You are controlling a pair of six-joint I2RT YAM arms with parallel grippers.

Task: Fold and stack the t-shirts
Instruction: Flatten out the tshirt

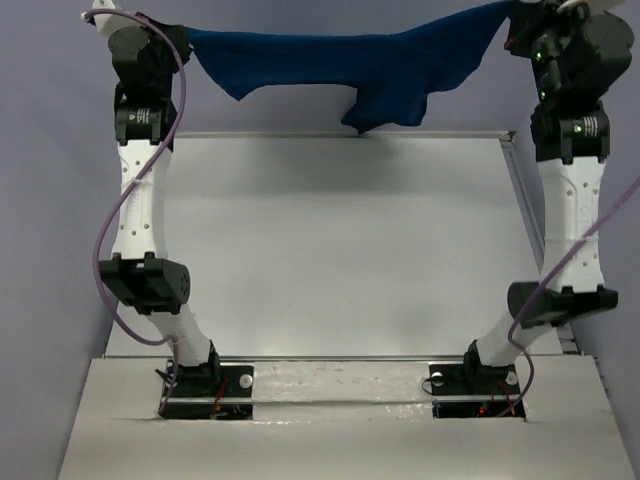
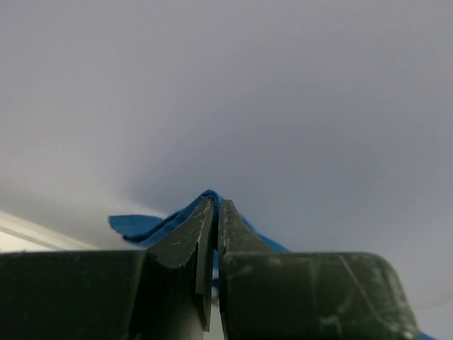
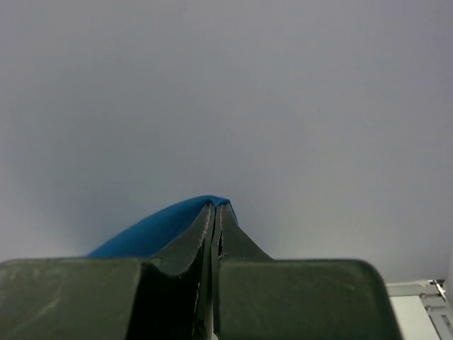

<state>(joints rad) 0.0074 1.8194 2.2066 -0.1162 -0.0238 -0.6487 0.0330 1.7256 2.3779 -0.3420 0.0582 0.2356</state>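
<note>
A dark royal-blue t-shirt [image 1: 350,70] hangs stretched in the air between my two grippers, beyond the far edge of the table. Its lower part sags to about the table's far edge in the middle. My left gripper [image 1: 185,35] is shut on the shirt's left end; blue cloth [image 2: 152,225] shows around its tips [image 2: 216,202]. My right gripper [image 1: 510,20] is shut on the shirt's right end; blue cloth [image 3: 152,230] wraps its tips [image 3: 216,205]. The chest print is not visible.
The pale grey table [image 1: 330,250] lies below the raised arms, with a metal rim on its right side [image 1: 522,190]. Both arm bases [image 1: 205,385] sit at the near edge. A grey wall stands behind.
</note>
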